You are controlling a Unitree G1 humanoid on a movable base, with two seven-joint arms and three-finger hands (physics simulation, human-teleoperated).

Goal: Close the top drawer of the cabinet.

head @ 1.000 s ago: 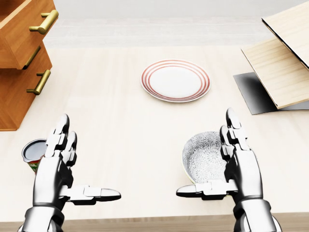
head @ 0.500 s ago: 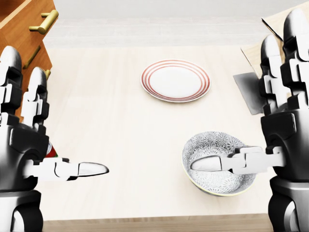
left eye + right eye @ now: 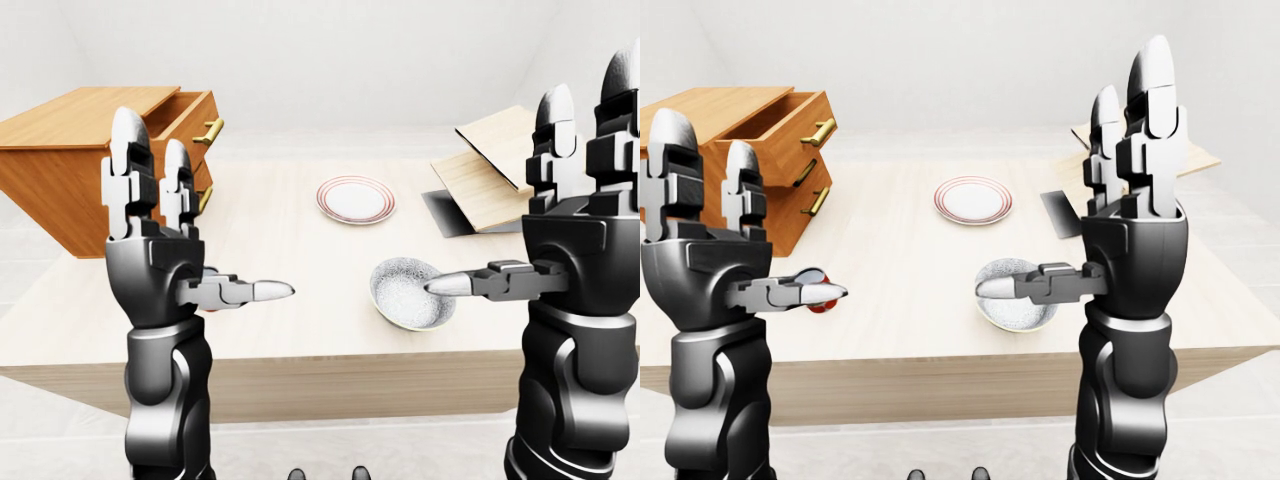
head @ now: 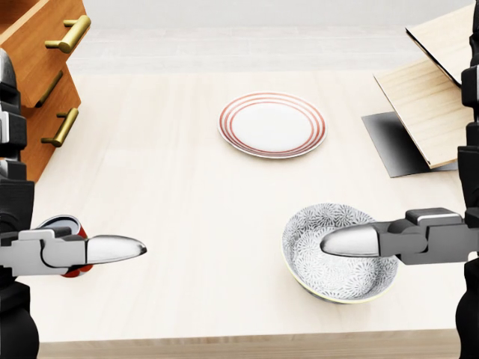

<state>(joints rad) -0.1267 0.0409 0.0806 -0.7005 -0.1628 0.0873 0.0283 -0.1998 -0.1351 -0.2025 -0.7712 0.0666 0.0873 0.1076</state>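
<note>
Top left of right-eye view: top drawer (image 3: 790, 125) of cabinet (image 3: 750, 165) stands pulled out, brass handle (image 3: 820, 131) facing counter (image 3: 900, 250). I judge approach step, nothing touched yet. Left hand (image 3: 165, 250) and right hand (image 3: 1130, 215) raised, fingers spread, holding nothing, both well apart from drawer. Next I need left hand up to drawer face, then push inward. Red can (image 4: 67, 228) near left hand; patterned bowl (image 4: 337, 254), striped plate (image 4: 272, 124), wooden boards (image 4: 434, 97) off to right, not blocking.
</note>
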